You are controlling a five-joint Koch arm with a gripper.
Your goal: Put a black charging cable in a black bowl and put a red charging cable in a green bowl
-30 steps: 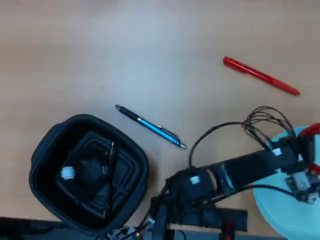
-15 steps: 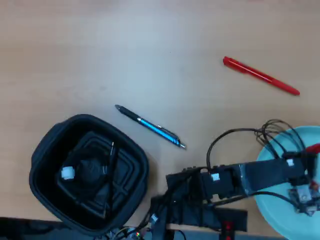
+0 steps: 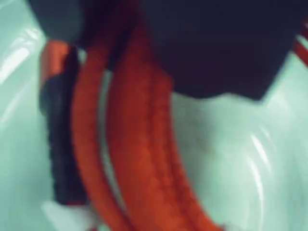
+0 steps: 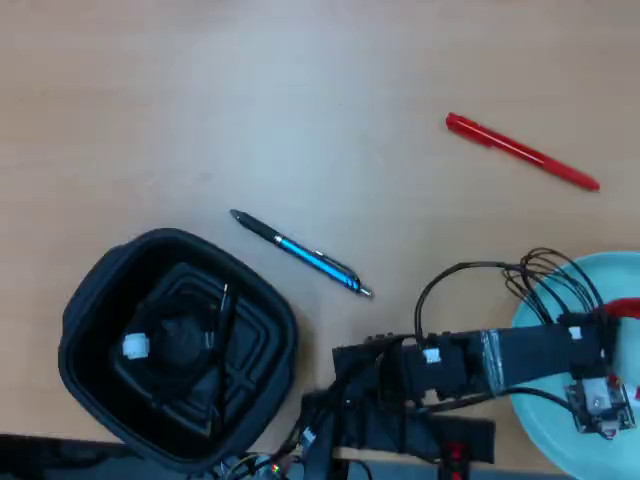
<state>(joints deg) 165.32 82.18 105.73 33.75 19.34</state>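
In the wrist view the red charging cable fills the picture, with its red-and-black plug end at the left, hanging just over the green bowl. Its strands run up between the dark jaws of my gripper, which is shut on them. Seen from overhead, the arm reaches over the green bowl at the lower right, and only a bit of the red charging cable shows at the frame edge. The black charging cable lies coiled inside the black bowl at the lower left.
A red pen lies on the wooden table at the upper right. A blue pen lies between the two bowls. The arm's base and loose wires sit at the bottom edge.
The arm has swung toward the frame's bottom edge over the green bowl, carrying the red cable with it. The black cable and both pens have not moved.
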